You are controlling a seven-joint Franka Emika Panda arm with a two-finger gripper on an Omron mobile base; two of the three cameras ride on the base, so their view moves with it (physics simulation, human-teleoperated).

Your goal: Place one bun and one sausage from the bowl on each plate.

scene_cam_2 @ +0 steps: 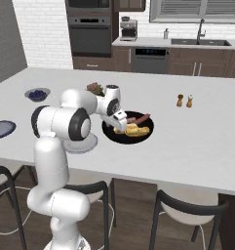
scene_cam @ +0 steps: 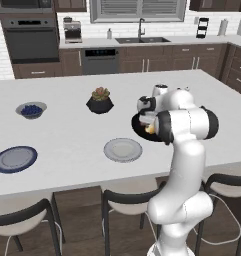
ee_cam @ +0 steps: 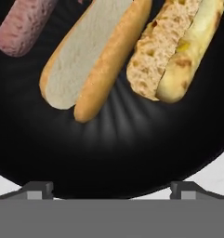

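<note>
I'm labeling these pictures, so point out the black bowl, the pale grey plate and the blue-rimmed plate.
black bowl (scene_cam_2: 144,137), right base view, bare front rim.
pale grey plate (scene_cam: 123,150), left base view, centre.
blue-rimmed plate (scene_cam: 14,159), left base view, grey centre.

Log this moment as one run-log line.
phase: approach | hand: open, above black bowl, holding nothing | bowl: two buns, sausage | blue-rimmed plate, grey plate: bare

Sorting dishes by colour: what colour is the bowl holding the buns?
Glossy black bowl, clearest in the hand view.
</note>
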